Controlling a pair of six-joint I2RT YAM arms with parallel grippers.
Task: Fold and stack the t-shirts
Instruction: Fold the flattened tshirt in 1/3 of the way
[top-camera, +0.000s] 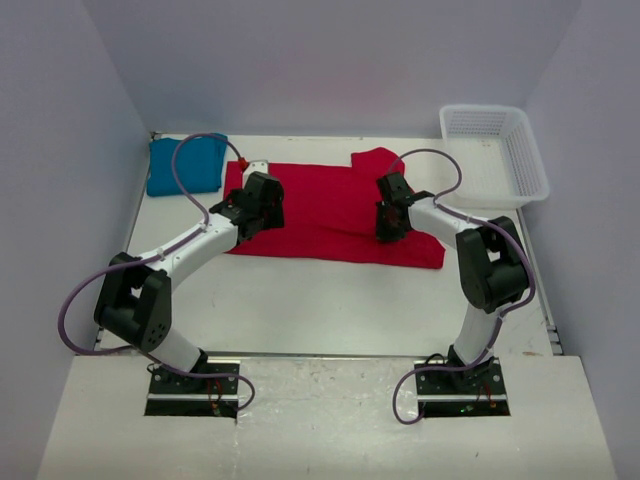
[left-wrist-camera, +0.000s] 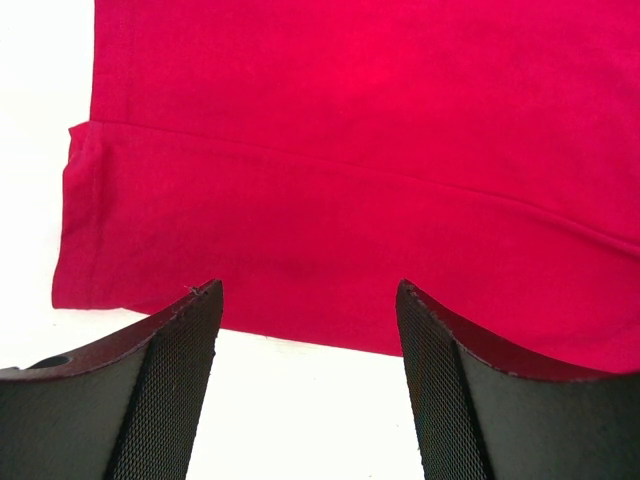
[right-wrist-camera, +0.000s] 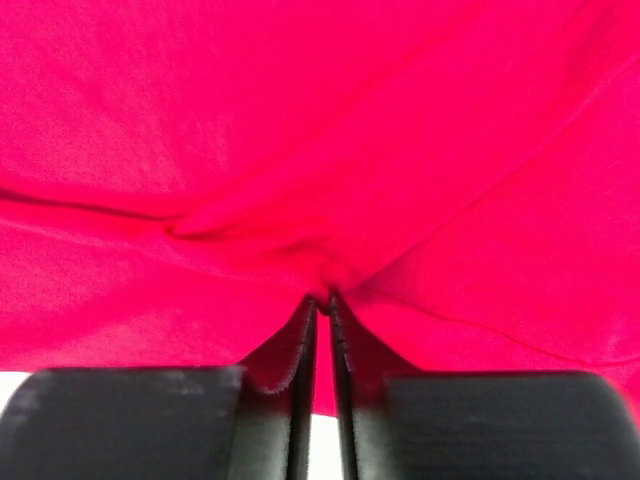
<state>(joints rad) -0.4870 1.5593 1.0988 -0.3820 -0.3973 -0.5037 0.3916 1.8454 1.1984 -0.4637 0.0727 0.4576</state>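
The red t-shirt lies spread across the middle of the table, partly folded. The teal-blue t-shirt lies folded at the far left. My left gripper is open above the red shirt's left end; in the left wrist view its tips straddle the shirt's near edge without touching it. My right gripper is shut on a pinch of the red shirt near its right side; the cloth puckers at the tips.
A white mesh basket stands at the far right corner. Bare white table lies between the red shirt and the arm bases. The purple walls close in at left, back and right.
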